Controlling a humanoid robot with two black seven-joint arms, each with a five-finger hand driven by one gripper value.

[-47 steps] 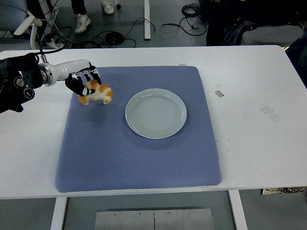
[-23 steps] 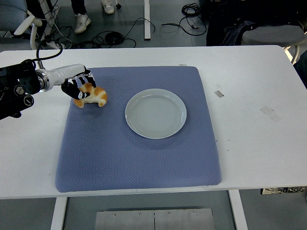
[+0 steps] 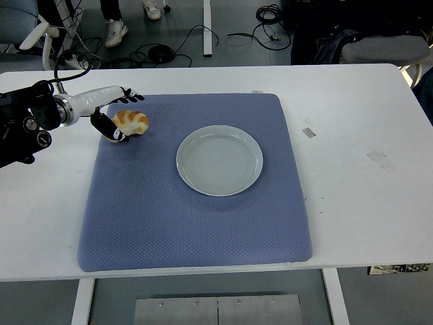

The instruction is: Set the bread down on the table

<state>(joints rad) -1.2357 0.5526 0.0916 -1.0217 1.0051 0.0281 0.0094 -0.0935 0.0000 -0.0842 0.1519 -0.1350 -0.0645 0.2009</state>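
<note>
Left hand (image 3: 116, 116) is in from the left edge, over the far-left corner of the blue mat (image 3: 196, 217). Black fingers (image 3: 130, 99) are loosely spread around the bread (image 3: 130, 122), thumb side under its left end; can't tell if it is actually gripping or only touching it. The bread is a golden croissant-like piece sitting low at the mat's far-left corner, apparently resting on the mat surface, on the hand's right side.

Right arm isn't in the picture.

Just beyond the bread, to the right, is a pale round plate (image 3: 219, 160), empty, roughly mid-mat, clearly apart from the bread with bare mat between them. Nothing else lies on the mat.

The mat covers the middle of the white counter (image 3: 358, 196). Two small bits of tape (image 3: 309, 132) are stuck on the counter's right side, well away from the hand. Behind the far edge: cables on the floor (image 3: 193, 40), a person's shoes (image 3: 116, 30) at upper left, and a dark chair with a bag (image 3: 352, 44) at upper right.
</note>
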